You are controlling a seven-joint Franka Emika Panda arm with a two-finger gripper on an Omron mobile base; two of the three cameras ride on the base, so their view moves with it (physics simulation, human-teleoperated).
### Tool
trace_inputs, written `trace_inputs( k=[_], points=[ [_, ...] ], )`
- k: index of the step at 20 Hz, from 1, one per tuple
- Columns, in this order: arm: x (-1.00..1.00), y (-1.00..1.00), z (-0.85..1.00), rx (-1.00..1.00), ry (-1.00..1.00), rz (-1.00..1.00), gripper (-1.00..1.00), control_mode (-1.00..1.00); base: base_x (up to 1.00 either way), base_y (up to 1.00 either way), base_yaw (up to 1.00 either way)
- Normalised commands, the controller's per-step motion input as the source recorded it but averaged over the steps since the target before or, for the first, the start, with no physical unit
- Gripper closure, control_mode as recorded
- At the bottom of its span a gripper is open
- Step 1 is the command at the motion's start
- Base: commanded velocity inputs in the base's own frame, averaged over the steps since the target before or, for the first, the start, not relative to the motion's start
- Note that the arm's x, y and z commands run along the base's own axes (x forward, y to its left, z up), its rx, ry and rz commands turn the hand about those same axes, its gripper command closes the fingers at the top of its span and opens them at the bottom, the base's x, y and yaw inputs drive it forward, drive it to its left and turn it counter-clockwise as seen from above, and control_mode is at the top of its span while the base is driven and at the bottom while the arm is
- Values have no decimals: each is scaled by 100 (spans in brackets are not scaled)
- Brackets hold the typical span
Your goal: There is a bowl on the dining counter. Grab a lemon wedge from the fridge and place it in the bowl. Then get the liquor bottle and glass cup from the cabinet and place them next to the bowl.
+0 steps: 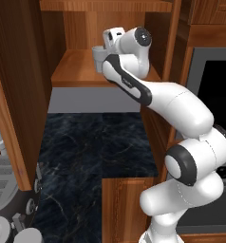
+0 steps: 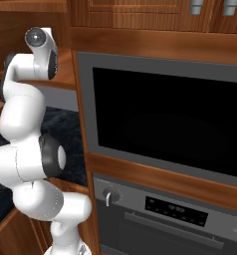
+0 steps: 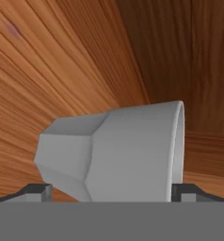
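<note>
The arm reaches up into the open cabinet [image 1: 77,66], its hand just beside the glass cup [image 1: 98,57] that stands on the wooden shelf [image 1: 72,73] inside. In the hand view the glass cup [image 3: 118,150] lies sideways across the picture, because the hand is rolled, and it sits between the 2 dark fingertips [image 3: 36,190]. The gripper [image 3: 115,193] is spread wide, 1 finger on each side of the cup, and whether either touches it I cannot tell. Below the shelf runs a black marble-look countertop [image 1: 91,152]. In the right base view a built-in oven [image 2: 165,129] fills the wall beside the arm.
</note>
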Motion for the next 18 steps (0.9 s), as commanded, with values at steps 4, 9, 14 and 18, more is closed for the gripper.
trace_inputs(
  k=[4, 9, 14, 18],
  points=[
    [5, 11, -19, -7, 3, 0, -100, -100, 0, 0, 0],
    [5, 12, -21, -8, 4, 0, -100, -100, 0, 0, 0],
    [7, 2, -17, -5, 3, 1, -100, -100, 0, 0, 0],
    [2, 0, -25, -7, 3, 2, 100, -100, 0, 0, 0]
  ],
)
